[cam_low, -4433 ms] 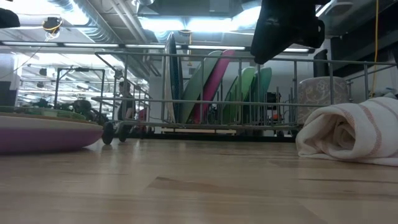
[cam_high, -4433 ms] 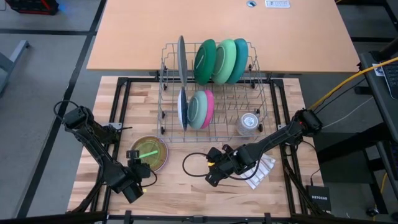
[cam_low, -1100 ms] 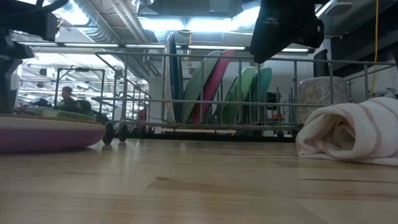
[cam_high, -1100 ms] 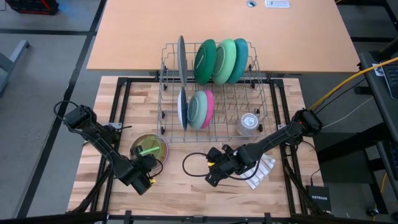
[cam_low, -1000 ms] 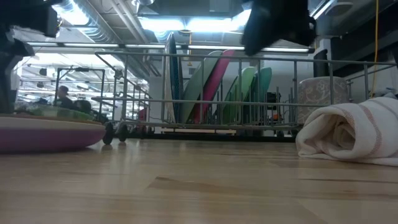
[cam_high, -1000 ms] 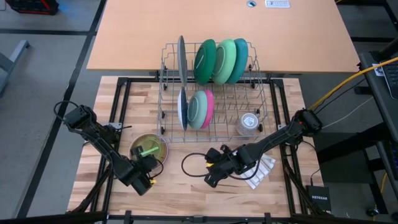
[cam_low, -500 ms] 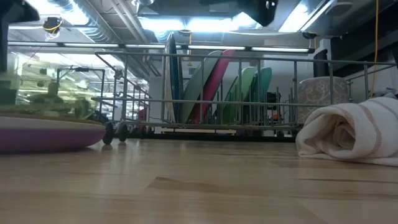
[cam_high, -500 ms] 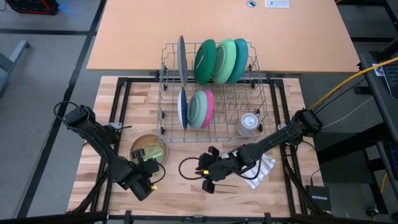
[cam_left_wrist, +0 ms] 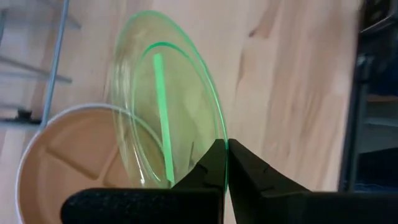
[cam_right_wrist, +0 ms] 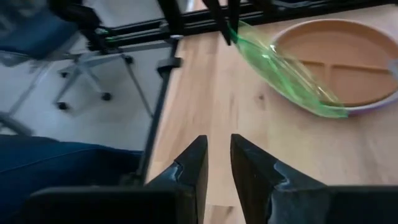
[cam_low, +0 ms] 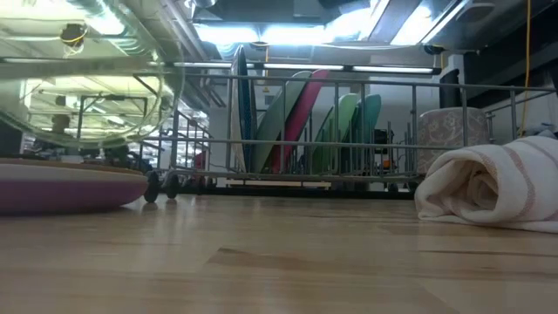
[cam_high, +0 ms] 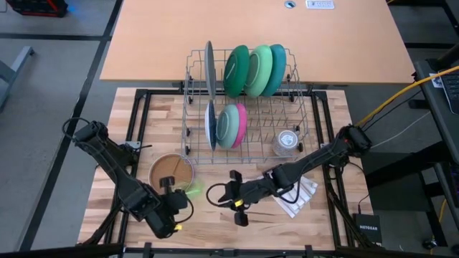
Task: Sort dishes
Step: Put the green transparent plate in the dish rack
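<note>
My left gripper (cam_high: 174, 206) is shut on a clear green plate (cam_high: 192, 189), which tilts up beside a brown sectioned plate (cam_high: 171, 170) with a purple underside (cam_low: 61, 187) that lies flat on the table. In the low view the clear plate (cam_low: 87, 78) hangs above the purple one. My right gripper (cam_high: 228, 195) stands open at the table's near middle, pointing toward the green plate (cam_right_wrist: 280, 62), with nothing between its fingers (cam_right_wrist: 217, 162). More dishes stand on edge in the wire rack (cam_high: 244, 100). My left gripper pinches the green plate's rim (cam_left_wrist: 221, 134) between its two fingers, at the edge nearest the table's front. The fingers (cam_left_wrist: 211, 171) come slanting from the near side, along the plate's face. The plate tilts steeply, held rim up, its low far rim (cam_right_wrist: 329, 111) at the brown plate's edge; whether they touch I cannot tell.
A small glass cup (cam_high: 285, 141) stands in the rack's near right corner. A rolled white cloth (cam_high: 297, 197) lies under the right arm, near the right (cam_low: 493, 187). A black cable on my right gripper loops in the air between the grippers. Black frame rails (cam_high: 136, 129) border the table.
My left gripper has drawn back toward the table's near edge and risen with the green plate. The plate lay flat on the brown plate; now it is tipped up on edge beside it, baring the brown plate. My right gripper has moved toward the table's left, toward the plate.
</note>
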`<state>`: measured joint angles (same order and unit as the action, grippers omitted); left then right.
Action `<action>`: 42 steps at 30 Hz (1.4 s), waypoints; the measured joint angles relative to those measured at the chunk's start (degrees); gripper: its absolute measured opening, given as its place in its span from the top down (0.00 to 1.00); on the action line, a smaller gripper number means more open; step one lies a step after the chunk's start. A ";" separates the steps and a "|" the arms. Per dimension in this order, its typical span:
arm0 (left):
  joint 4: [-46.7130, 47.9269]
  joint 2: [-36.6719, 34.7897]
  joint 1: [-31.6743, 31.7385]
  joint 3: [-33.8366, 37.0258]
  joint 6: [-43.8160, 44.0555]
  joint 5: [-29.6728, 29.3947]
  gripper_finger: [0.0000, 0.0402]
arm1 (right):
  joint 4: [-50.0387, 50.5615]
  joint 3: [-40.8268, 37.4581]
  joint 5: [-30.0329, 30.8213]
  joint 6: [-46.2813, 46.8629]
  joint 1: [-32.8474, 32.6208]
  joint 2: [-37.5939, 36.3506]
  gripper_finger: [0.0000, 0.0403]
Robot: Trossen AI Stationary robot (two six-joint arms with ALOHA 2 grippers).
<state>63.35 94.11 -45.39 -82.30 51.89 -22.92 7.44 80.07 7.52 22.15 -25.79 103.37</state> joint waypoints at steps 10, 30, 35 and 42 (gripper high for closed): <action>-8.60 0.00 0.02 -1.51 -8.99 -0.50 1.00 | -1.25 0.00 -11.18 -0.08 4.84 0.00 0.82; -9.32 0.00 0.07 -1.51 -10.12 -0.50 1.00 | -3.94 0.00 -20.07 6.41 6.41 0.00 0.52; -11.04 0.00 0.07 -1.50 -10.36 -0.49 1.00 | -4.36 0.02 -19.64 5.95 6.74 0.84 0.50; -13.73 0.00 0.04 -1.48 -13.49 -0.40 1.00 | -4.58 0.04 -23.85 -1.77 6.70 2.98 0.53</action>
<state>49.62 94.11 -45.34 -83.79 38.40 -23.32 2.86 80.12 -16.33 20.38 -19.09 106.35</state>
